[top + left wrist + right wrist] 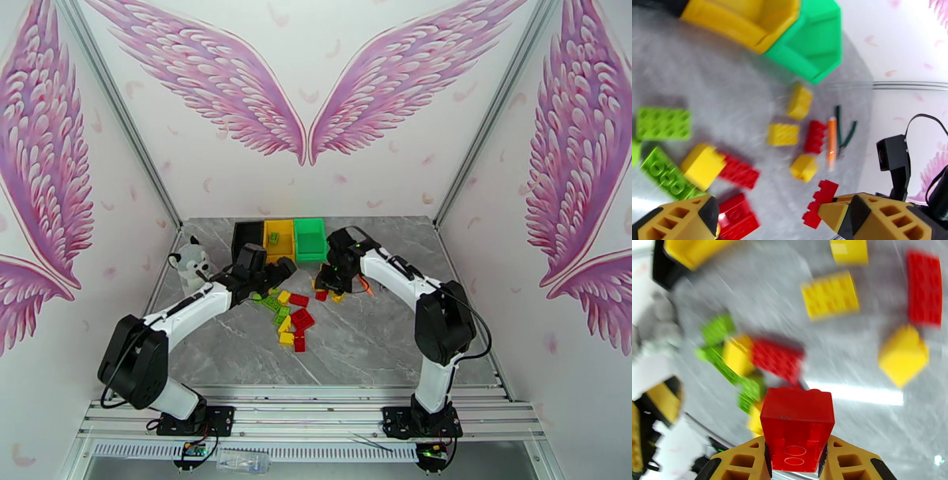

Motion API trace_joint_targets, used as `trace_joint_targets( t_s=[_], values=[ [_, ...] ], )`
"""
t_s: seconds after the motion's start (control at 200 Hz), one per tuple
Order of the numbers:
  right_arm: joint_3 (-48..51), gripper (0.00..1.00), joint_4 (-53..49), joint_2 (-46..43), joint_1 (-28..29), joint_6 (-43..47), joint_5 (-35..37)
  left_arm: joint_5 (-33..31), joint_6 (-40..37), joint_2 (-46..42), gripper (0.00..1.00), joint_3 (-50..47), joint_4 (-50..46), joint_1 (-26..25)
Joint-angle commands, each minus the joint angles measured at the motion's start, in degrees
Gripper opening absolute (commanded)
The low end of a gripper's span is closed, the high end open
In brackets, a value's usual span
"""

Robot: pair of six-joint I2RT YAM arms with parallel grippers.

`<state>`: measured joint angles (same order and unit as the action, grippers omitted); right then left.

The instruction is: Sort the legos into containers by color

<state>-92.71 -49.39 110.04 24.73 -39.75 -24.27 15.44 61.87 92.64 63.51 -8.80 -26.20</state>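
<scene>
i see red, yellow and light green legos (pixel 302 319) on a grey marbled surface (pixel 371 339); the containers (pixel 310 237) are black, yellow and green; the white walls (pixel 316 189) carry pink wings (pixel 229 79).

Grey marble table (pixel 371 339) — scattered legos (pixel 301 319), three bins (pixel 283 251), plush husky (pixel 188 268), orange stick (pixel 832 142).

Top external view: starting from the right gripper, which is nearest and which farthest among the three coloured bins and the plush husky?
1. The green bin, just behind the right gripper, at the right end of the row.
2. The yellow bin, in the middle of the row.
3. The black bin, at the left end of the row.
4. The plush husky, farthest left, beyond the bins.
</scene>
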Motion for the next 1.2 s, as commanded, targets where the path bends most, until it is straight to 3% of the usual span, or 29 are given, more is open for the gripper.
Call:
trace_joint_targets(
  t_s=[0.0, 0.355, 0.61, 0.825, 1.195],
  values=[
    [-5.1, 0.31, 6.0, 4.7, -3.0, -5.1, -6.6, 5.7, 4.0, 5.3, 0.91, 5.7, 8.6, 1.8],
    [-24.4, 0.38, 18.1, 20.7, -7.9, -18.5, -13.8, 8.6, 6.4, 15.8, 0.83, 19.8, 10.6, 4.4],
    [-37.7, 0.66, 16.5, 28.5, -7.9, -20.9, -15.1, 6.9, 4.2, 13.9, 0.82, 18.0, 7.5, 5.3],
    [-34.6, 0.67, 14.2, 25.2, -7.9, -16.9, -14.7, 3.6, -1.0, 9.5, 0.78, 16.3, -0.6, 5.3],
    [-10.9, 0.59, 6.5, 5.8, -6.3, -3.0, -9.6, -9.1, -14.1, -2.8, 0.66, 9.9, -26.6, 0.3]
  ],
)
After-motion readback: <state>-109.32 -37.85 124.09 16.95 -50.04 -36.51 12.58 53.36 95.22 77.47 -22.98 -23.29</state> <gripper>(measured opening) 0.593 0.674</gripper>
